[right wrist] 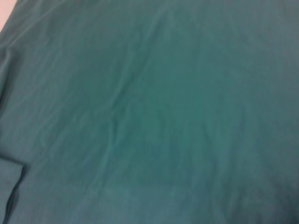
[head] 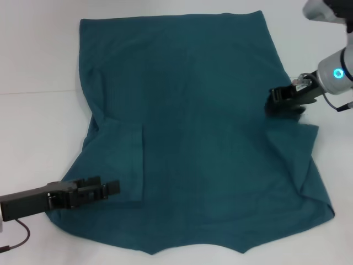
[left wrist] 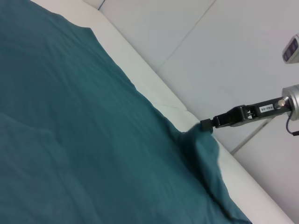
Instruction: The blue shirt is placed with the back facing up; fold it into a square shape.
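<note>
Nearest the head camera, the left gripper (head: 107,188) lies low over the blue shirt (head: 198,127), at that side's sleeve, just beside the sleeve's folded-in edge. Its dark fingers point toward the shirt's middle, and they are open, not pinching cloth.

Across the shirt, the right gripper (head: 281,102) sits at the opposite side edge, above the other sleeve. In the left wrist view its tip (left wrist: 207,125) meets the cloth, and the fabric rises into a small peak there, so it looks closed on the shirt's edge, lifting it slightly.

Outward from both grippers, the shirt is spread flat, plain back up, over a white table (head: 33,61). Its hem runs along the far side and its collar end lies nearest the robot. The left sleeve is already turned inward over the body; the right sleeve shows loose creases.

By its look, the shirt is light, soft and limp. It should drape and wrinkle rather than hold any shape, and it may drag on the table if pulled from a single point. Good places to hold appear to be the side seam and sleeve edges, taken at two spread points so each fold comes over evenly.
</note>
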Available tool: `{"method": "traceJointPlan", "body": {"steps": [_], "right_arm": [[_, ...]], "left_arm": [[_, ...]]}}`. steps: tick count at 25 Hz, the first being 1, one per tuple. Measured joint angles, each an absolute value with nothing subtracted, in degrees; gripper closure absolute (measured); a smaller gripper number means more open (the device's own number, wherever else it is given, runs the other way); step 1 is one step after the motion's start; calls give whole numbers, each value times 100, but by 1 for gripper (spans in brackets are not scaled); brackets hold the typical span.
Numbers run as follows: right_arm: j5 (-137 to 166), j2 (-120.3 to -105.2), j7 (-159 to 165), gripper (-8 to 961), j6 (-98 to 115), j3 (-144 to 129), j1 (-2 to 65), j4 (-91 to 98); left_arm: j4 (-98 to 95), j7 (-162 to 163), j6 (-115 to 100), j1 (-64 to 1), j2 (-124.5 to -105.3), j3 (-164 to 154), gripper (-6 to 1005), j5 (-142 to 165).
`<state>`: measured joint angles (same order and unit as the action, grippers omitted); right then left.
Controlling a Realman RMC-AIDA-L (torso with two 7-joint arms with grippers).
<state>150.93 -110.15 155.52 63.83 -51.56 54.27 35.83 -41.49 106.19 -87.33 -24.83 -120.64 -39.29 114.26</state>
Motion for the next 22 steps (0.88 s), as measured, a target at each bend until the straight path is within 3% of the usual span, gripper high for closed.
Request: {"method": "traceJointPlan", "body": {"steps": [7,11,22], "right_arm": [[14646,-11116,15291,731,6430,-5083,5508,3577],[14105,-11007,15001,566,6686,-5046,5415,3583],[15104,-10627,15545,374,7417,-5020,5034,4016]], "left_arm": [[-4140,10617,-8707,-2483,-12070,-3929,126,11426],[-4132,10620,-8706,-2450,-12065,-3929,126,11426],[-4127,10785,-8499,-2449,-12050,-3926,125,11429]]}}
